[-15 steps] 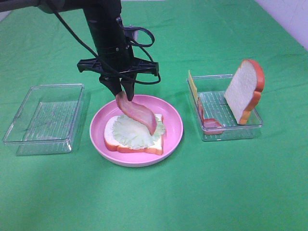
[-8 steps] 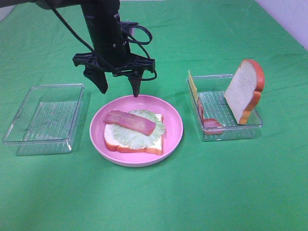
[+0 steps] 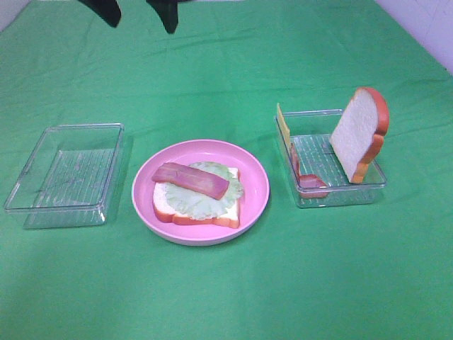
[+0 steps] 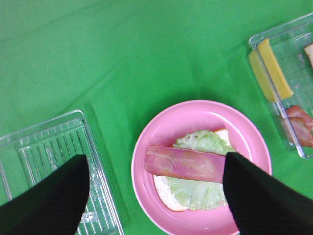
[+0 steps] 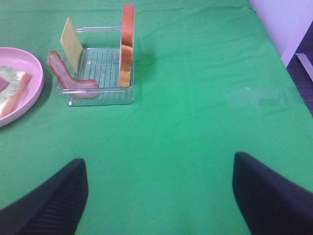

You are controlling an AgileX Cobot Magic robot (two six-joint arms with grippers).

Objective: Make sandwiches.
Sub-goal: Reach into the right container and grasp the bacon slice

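On the pink plate (image 3: 256,185) lies a half-built sandwich: a bread slice (image 3: 202,217), lettuce (image 3: 209,198) and on top a bacon strip (image 3: 191,180). My left gripper (image 3: 138,10) hangs high above the table's far side, open and empty; its wrist view looks down between its fingers on the bacon strip (image 4: 185,163). The clear tray (image 3: 341,195) on the right holds an upright bread slice (image 3: 359,134), a yellow cheese slice (image 3: 283,126) and another bacon strip (image 3: 311,183). My right gripper (image 5: 159,159) is open over bare cloth, well apart from that tray (image 5: 98,95).
An empty clear tray (image 3: 67,173) sits left of the plate. Green cloth covers the table. A pale wall or edge (image 5: 288,24) borders the table's right side.
My left gripper let go of the bacon strip, which now lies flat on the lettuce. The gripper then rose up and away to the frame's top edge.
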